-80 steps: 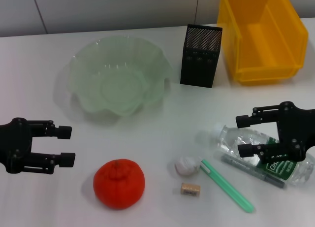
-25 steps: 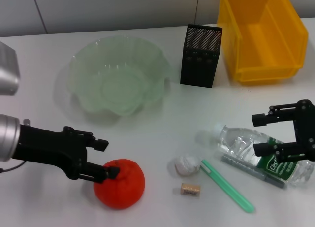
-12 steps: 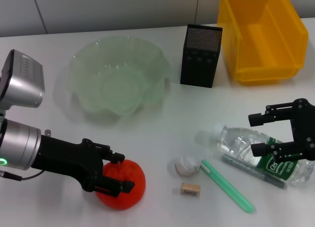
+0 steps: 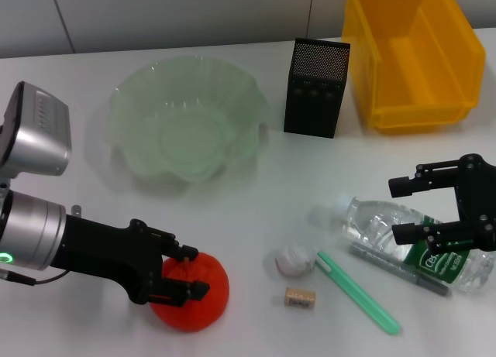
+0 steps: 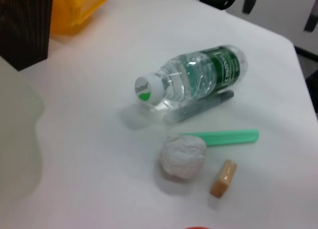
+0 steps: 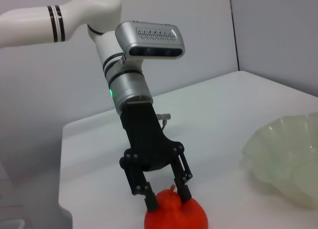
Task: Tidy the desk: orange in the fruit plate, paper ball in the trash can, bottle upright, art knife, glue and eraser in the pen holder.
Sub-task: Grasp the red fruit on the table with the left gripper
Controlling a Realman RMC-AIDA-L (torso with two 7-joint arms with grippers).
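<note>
the left gripper (image 4: 188,273) sits at the lower left of the head view, directly over the orange (image 4: 194,301). its fingers straddle the crown of the fruit, one on each side of the stem, and the right wrist view shows both fingertips (image 6: 150,203) touching the ribbed top. the jaws are partly closed around the upper part of the orange; whether a firm grip is set cannot be told from these views. the orange rests on the table (image 4: 256,202).

the relation that governs the coming move: the fruit plate (image 4: 186,121) lies straight up from the orange in the head view, near but apart, with bare table between. judged from this, the left arm is the nearer one and the carry runs toward the upper centre of the frame, clearing the ruffled rim.

the right gripper (image 4: 432,208) hangs at the right edge of the head view with its fingers spread, just above the bottle (image 4: 415,245). the bottle lies on its side, its long axis running from its cap (image 5: 146,88) at centre frame out to the lower right.

the paper ball (image 4: 294,259) and the eraser (image 4: 300,297) lie between orange and bottle. the pen holder (image 4: 315,87) and trash can (image 4: 411,51) stand at upper right.
</note>
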